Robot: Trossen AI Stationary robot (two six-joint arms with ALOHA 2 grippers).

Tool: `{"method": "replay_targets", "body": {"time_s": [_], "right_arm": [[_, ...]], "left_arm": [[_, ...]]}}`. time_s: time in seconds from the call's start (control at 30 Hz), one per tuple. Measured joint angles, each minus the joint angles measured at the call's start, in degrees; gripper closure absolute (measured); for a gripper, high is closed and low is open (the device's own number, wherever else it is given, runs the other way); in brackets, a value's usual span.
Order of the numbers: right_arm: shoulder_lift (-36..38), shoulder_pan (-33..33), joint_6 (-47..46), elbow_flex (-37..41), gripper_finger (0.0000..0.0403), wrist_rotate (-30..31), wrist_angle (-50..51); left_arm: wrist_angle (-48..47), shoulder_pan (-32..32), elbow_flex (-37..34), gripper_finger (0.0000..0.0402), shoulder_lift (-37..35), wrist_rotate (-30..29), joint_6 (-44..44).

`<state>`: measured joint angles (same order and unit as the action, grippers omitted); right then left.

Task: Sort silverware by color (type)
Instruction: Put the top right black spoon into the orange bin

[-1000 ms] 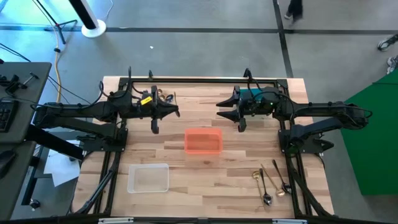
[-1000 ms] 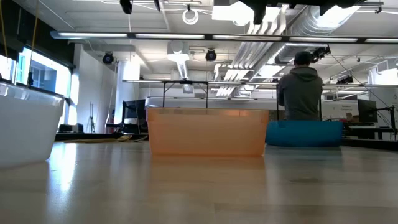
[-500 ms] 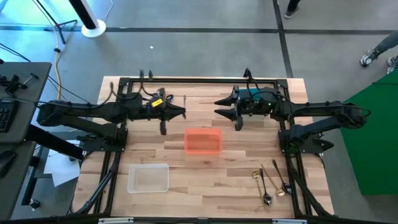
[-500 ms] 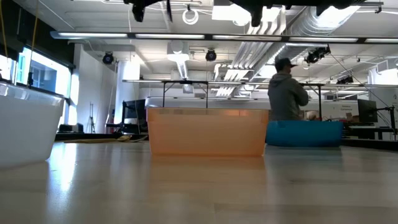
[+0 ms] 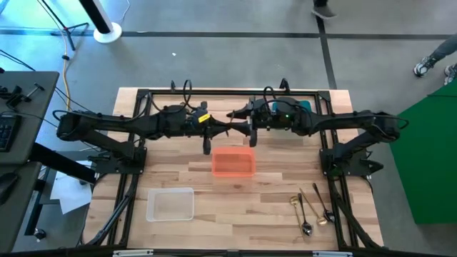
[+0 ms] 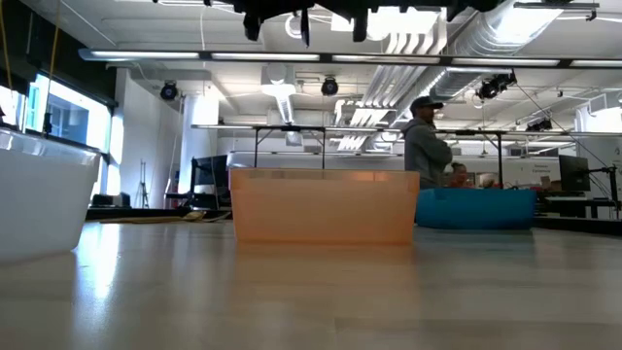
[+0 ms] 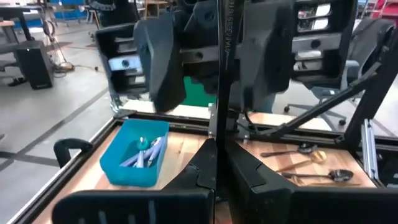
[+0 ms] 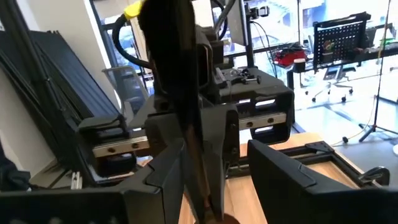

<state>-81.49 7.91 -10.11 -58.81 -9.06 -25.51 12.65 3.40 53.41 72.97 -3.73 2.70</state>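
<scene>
My left gripper (image 5: 223, 129) (image 7: 217, 167) is shut on a thin dark utensil (image 7: 219, 74), high above the far side of the orange bin (image 5: 233, 162). My right gripper (image 5: 236, 122) (image 8: 216, 152) faces it, open. Its two fingers stand on either side of the utensil without plainly touching it. A few more spoons and forks (image 5: 311, 207), gold, silver and black, lie flat near the table's near right corner. The blue bin (image 7: 138, 155) holds silver pieces. A clear bin (image 5: 170, 204) sits near left. My left gripper pinches the dark utensil between its two fingers at one end of the shaft (image 7: 218, 134). The fingers come level from the table's left, and the utensil runs across them. It is lifted clear of the table and reaches between the right gripper's open fingers.
The blue bin lies mostly under my right arm at the far right. A dark frame runs along the table's far edge and down both sides by the arm bases. Bare wood lies between the orange bin and the loose utensils. People stand in the room beyond the table.
My left gripper has travelled toward the table's right with the utensil, and my right gripper has moved toward the left. They now meet above the far side of the orange bin. A person in the room behind has turned and walked.
</scene>
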Motion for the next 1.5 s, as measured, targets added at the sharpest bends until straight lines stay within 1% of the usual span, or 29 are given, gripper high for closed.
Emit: {"method": "replay_targets", "body": {"time_s": [0.13,0.23,0.33,0.43,0.47,0.5,0.6,0.73,0.83,0.97,1.1,1.23,1.3,1.37,1.4,1.5], "right_arm": [[0.0,0.0,0.0,0.0,0.0246,-0.6,0.5],[0.0,-0.1,0.0,0.0,0.0261,-0.7,0.5],[0.0,-0.1,-0.3,0.0,0.0305,-0.6,0.6],[0.0,-0.1,-0.3,0.0,0.0374,-0.4,0.6],[0.0,-0.1,-0.1,0.0,0.0387,-0.3,0.6],[0.0,-0.1,0.0,0.0,0.0391,-0.4,0.6],[0.0,-0.1,-0.4,0.0,0.0383,-0.3,0.6],[0.0,-0.1,-0.2,0.0,0.0397,-0.3,0.8],[0.0,-0.1,-0.4,0.0,0.0397,-0.2,1.2],[0.8,0.4,0.1,0.0,0.0398,-0.3,2.7],[3.2,2.0,2.7,0.1,0.04,-0.6,7.5],[6.6,3.5,4.2,0.0,0.04,-0.9,11.8],[8.9,3.9,5.6,0.0,0.0401,-0.9,16.9],[11.2,4.0,6.9,0.0,0.0401,-0.9,21.9],[12.5,4.1,7.4,0.0,0.0401,-0.9,24.2],[15.9,4.1,7.7,0.0,0.0402,-0.8,28.6]], "left_arm": [[-0.2,-0.1,0.0,0.0401,0.0,0.0,0.0],[0.6,-0.1,0.0,0.0401,-0.1,0.0,-0.4],[0.7,0.0,0.0,0.0401,-0.1,-0.1,-1.0],[0.6,0.1,0.0,0.0401,-0.1,-0.3,-1.4],[0.6,0.1,0.0,0.0402,-0.1,-0.3,-1.2],[0.6,0.2,0.0,0.0402,-0.1,-0.4,-1.1],[0.6,0.4,0.0,0.0401,-0.1,-0.2,-1.3],[0.6,0.4,0.0,0.039,-0.1,-0.1,-0.1],[0.5,0.8,0.0,0.0361,-0.1,0.2,0.0],[-0.5,1.8,0.0,0.0308,-1.2,0.3,0.0],[-5.6,3.2,-0.1,0.0261,-4.3,0.2,0.0],[-14.4,5.1,-0.1,0.0231,-9.0,0.0,-1.9],[-19.4,6.2,-0.1,0.0223,-12.1,-0.2,-1.4],[-22.0,7.2,-0.1,0.0221,-15.2,-0.4,-0.2],[-22.5,7.5,-0.3,0.0221,-16.7,-0.6,0.1],[-19.6,7.4,-2.3,0.0224,-20.6,-0.6,0.2]]}}
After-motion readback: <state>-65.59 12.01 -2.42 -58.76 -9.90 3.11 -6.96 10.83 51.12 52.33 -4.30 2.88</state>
